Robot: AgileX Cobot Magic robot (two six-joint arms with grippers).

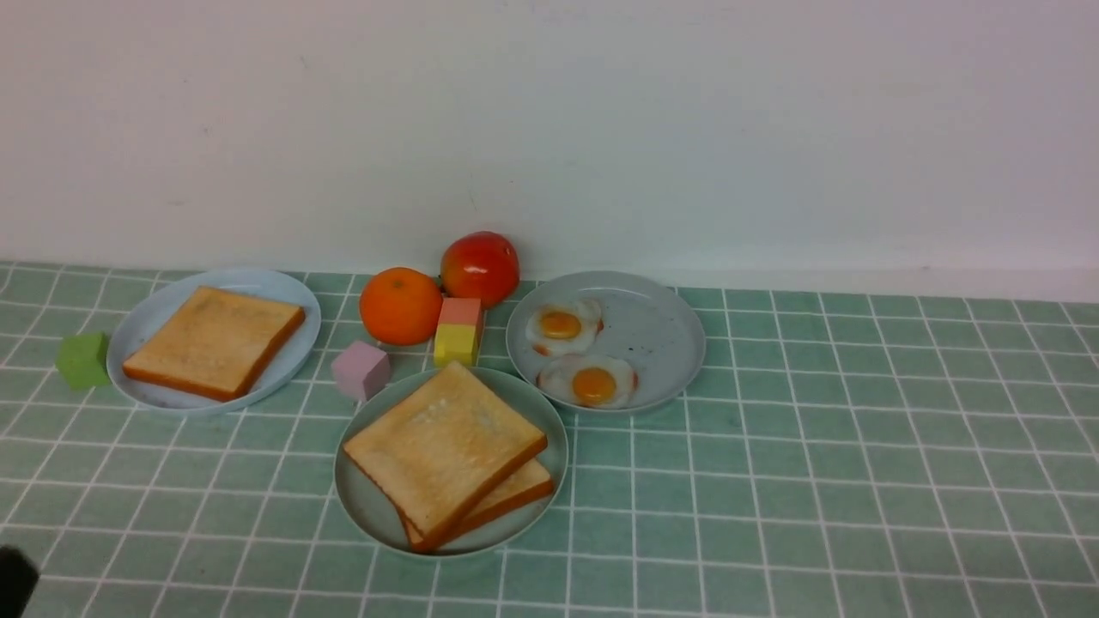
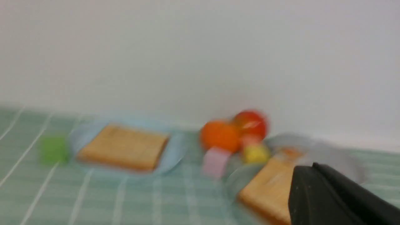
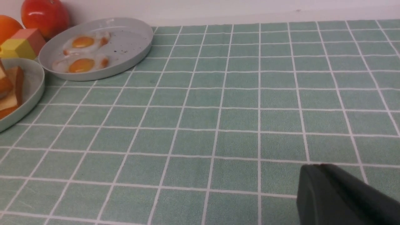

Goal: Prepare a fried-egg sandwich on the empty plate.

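Observation:
Two golden toast slices lie stacked, the top slice (image 1: pixel 442 446) skewed over the lower slice (image 1: pixel 515 489), on the mint-green plate (image 1: pixel 369 506) at the table's middle front. What lies between them is hidden. In the blurred left wrist view, my left gripper (image 2: pixel 312 165) is shut and empty, held in front of that toast (image 2: pixel 272 187). My right gripper (image 3: pixel 315 165) is shut and empty over bare tablecloth, well to the right of the mint-green plate's rim (image 3: pixel 31 90). Only a dark corner of the left arm (image 1: pixel 13 579) shows in the front view.
A pale plate (image 1: pixel 154 313) at the left holds one toast slice (image 1: pixel 215 342). A grey plate (image 1: pixel 652 335) holds two fried eggs (image 1: pixel 562 326) (image 1: pixel 592 384). Behind the mint-green plate are an orange (image 1: pixel 400 305), a red fruit (image 1: pixel 480 267), a pink cube (image 1: pixel 361 369) and a yellow-pink block (image 1: pixel 458 333). A green cube (image 1: pixel 83 360) sits at far left.

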